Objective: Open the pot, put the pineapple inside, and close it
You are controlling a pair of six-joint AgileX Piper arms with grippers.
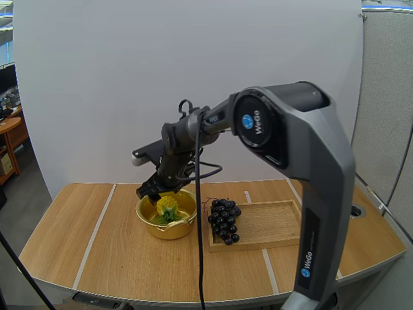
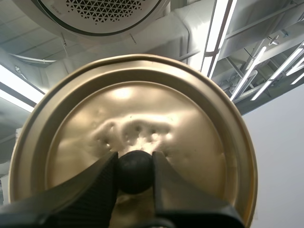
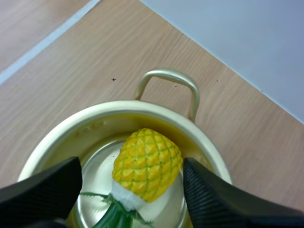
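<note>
**A:** Pineapple (image 3: pixel 147 164) first; where is it, and how would it handle?

**B:** It lies on its side in the open pot (image 3: pixel 118 107), leaves toward the near side; the pot stands on the table (image 1: pixel 97 245), just left of the tray (image 1: pixel 271 226) with the grapes (image 1: pixel 224 219); I judge it light, stiff and bumpy enough to grip; take it across the yellow body, not the leaves.

**A:** And the grippers?

**B:** Right gripper (image 3: pixel 132 166) spread wide, one finger each side of the fruit, holding nothing; left gripper (image 2: pixel 135 159) pinching the black knob (image 2: pixel 135 172) of the lid (image 2: pixel 142 95).
</note>
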